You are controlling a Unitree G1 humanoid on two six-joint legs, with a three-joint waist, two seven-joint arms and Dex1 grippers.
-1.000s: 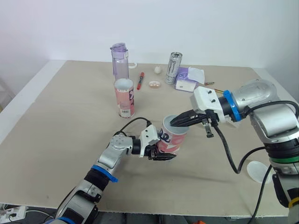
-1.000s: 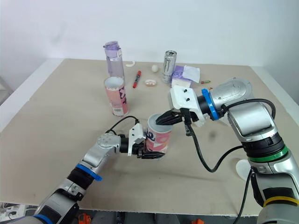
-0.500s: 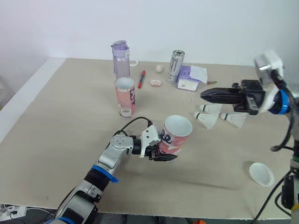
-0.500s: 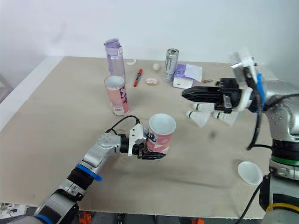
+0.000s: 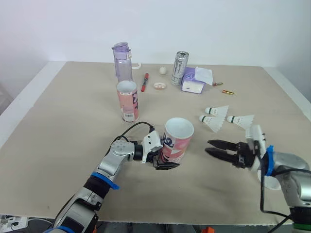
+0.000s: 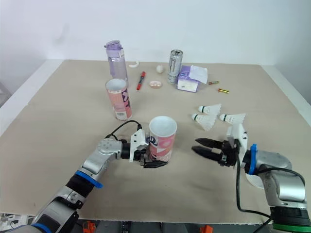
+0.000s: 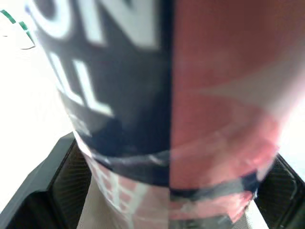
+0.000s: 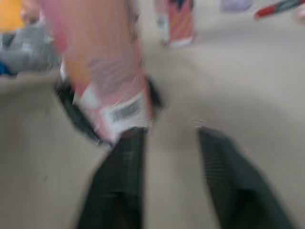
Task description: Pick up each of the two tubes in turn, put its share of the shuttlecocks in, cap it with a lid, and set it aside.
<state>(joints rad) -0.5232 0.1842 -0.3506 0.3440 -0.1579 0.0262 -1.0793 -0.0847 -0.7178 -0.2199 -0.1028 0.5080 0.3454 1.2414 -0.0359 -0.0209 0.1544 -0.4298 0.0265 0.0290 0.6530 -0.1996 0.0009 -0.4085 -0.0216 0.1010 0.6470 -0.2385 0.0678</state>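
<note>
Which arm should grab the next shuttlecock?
Right. The right end effector is open, empty and nearer the shuttlecocks; the left end effector is opening around the tube.

L arm reaches fwd, forearm angled to the right. L gripper (image 5: 164,160) is opening around the tube (image 5: 179,138), one finger each side, low on its body. R arm is bent, wrist turned inward. R gripper (image 5: 210,146) points left, fingers apart.

— Head cams?
— Stereo pair, up high, looking fwd & down over the desk (image 5: 68,121); same scene.
— Wrist cams?
— L jammed right against the tube (image 7: 181,119). R low, a bit back, facing it too.
</note>
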